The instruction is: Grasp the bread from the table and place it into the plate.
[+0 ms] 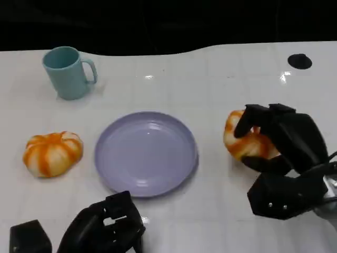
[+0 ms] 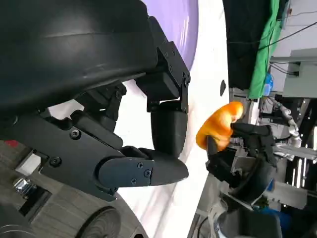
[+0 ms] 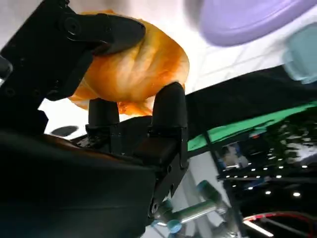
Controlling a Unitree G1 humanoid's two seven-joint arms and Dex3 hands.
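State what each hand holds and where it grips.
The right hand grips the bread right of the plate, fingers wrapped over its top and sides. The left hand holds nothing.

Both hands matte black w/ blocky segmented fingers, small screws; right hand [image 1: 281,158], left hand [image 1: 105,226]

Head cam looks down on the table [image 1: 174,79]. Wrist cams sit close behind each hand, rolled; all three share the plate [image 1: 146,153] and bread [image 1: 247,142].
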